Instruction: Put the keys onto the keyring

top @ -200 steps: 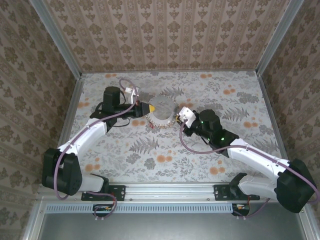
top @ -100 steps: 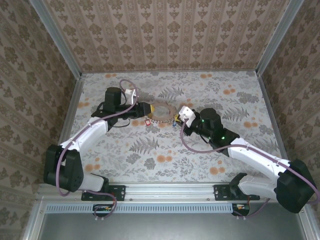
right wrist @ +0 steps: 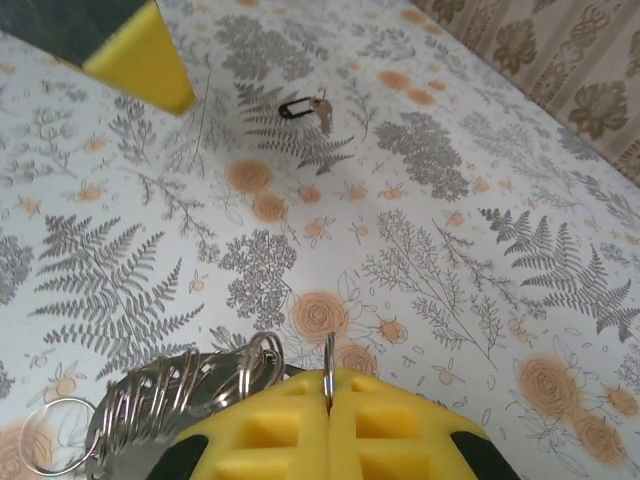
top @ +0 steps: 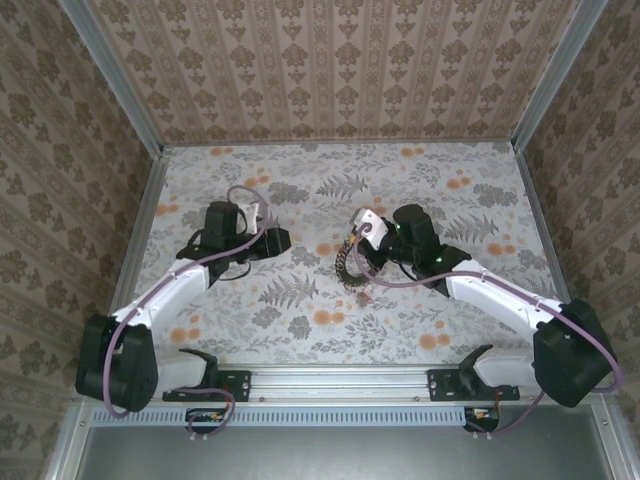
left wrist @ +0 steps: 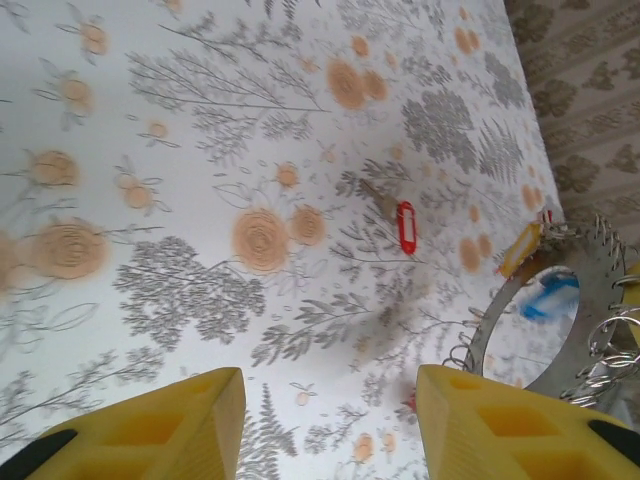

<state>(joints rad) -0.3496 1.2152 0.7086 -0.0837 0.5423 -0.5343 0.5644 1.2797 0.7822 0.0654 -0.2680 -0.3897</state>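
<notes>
At the right hand (right wrist: 328, 385), the two yellow fingers (right wrist: 400, 425) are pressed together on the thin wire of the keyring (right wrist: 190, 400). The keyring hangs to one side of the grip as a bunch of rings and keys, close above the surface (right wrist: 450, 200). From overhead, the right hand (top: 358, 248) holds the keyring (top: 349, 263) near the middle of the surface, with the ring seen as an open loop. The left hand (left wrist: 328, 390) is spread and holds nothing. Overhead, the left hand (top: 280, 240) stands near the keyring but apart from it. Ahead of the left hand, a loose key (left wrist: 400, 220) lies flat on the surface: a grey blade joined to a red tag. The tag's long axis runs away from the hand, roughly along its line of reach, so the fingers would close across the narrow width. The loose key is not centred in the gap. It lies toward the finger on the keyring (left wrist: 490, 345) side. In the right wrist view, a different loose key (right wrist: 305, 108), with a black tag, lies well apart from the right hand. Judge the left hand the nearer. Expect to shift it sideways toward the keyring before descending, since a thin flat key may slip from an off-centre pinch.
</notes>
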